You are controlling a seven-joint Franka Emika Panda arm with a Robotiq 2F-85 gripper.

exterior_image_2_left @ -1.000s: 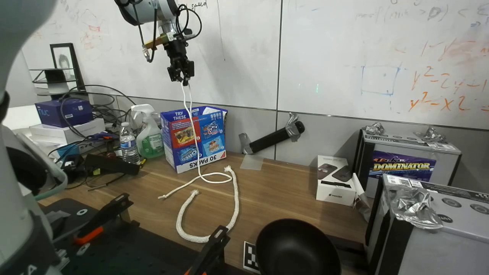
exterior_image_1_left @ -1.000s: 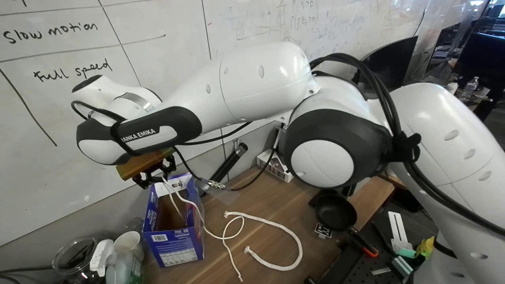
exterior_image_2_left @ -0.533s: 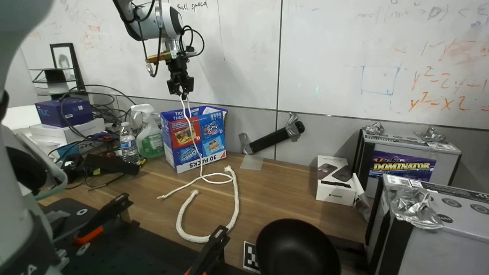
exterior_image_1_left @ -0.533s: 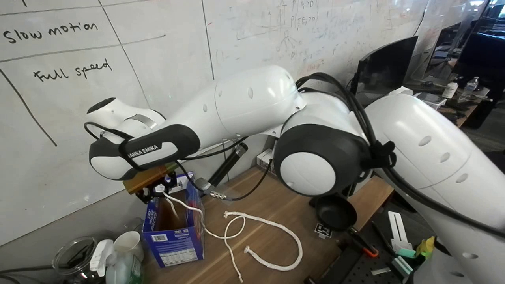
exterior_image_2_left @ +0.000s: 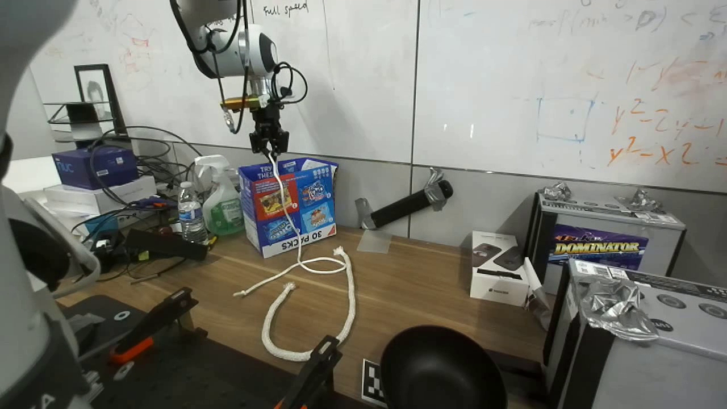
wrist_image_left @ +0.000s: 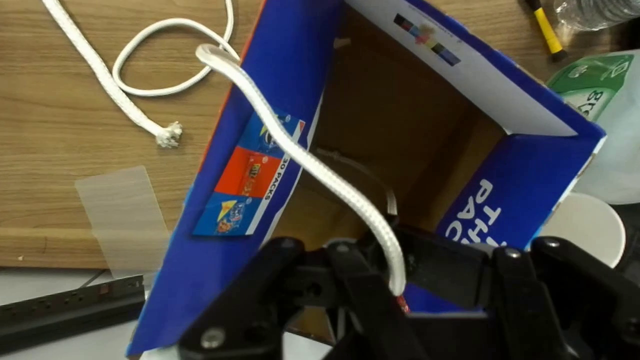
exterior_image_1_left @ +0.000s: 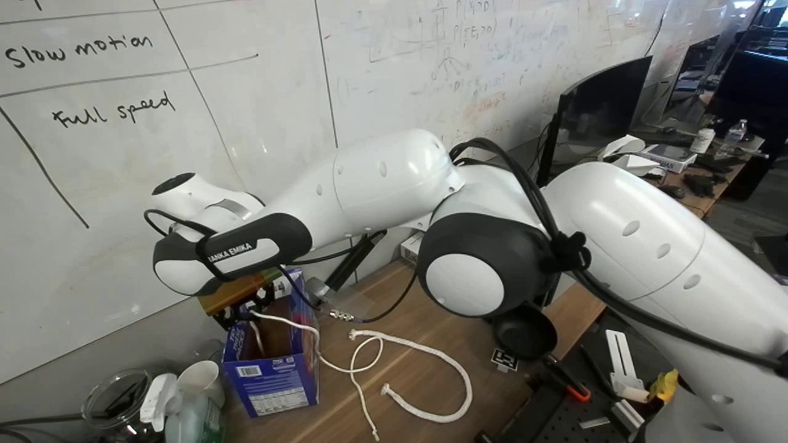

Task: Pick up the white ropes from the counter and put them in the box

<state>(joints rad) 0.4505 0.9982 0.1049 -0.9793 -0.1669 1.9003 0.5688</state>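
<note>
White thin rope [wrist_image_left: 320,170] is pinched in the gripper [exterior_image_2_left: 272,155], fingers closed on it, over the mouth of the blue box [exterior_image_1_left: 280,384]. One tail dangles inside; the longer run passes over a wall down to the wooden counter [exterior_image_2_left: 409,284], where it loops. Likely held there to be let go into the box; letting go now might let the outside length drag it out. Thick rope [exterior_image_2_left: 351,301] lies on the counter, not yet boxed. Box interior visible, nothing but the thin rope's tail seen in it.

“30 PACKS” is being displayed on the box [exterior_image_2_left: 304,209], “full speed” on the whiteboard [exterior_image_1_left: 265,111], “EMIKA” on the arm [exterior_image_1_left: 465,264], “DOMINATOR” on a grey case [exterior_image_2_left: 602,238].
</note>
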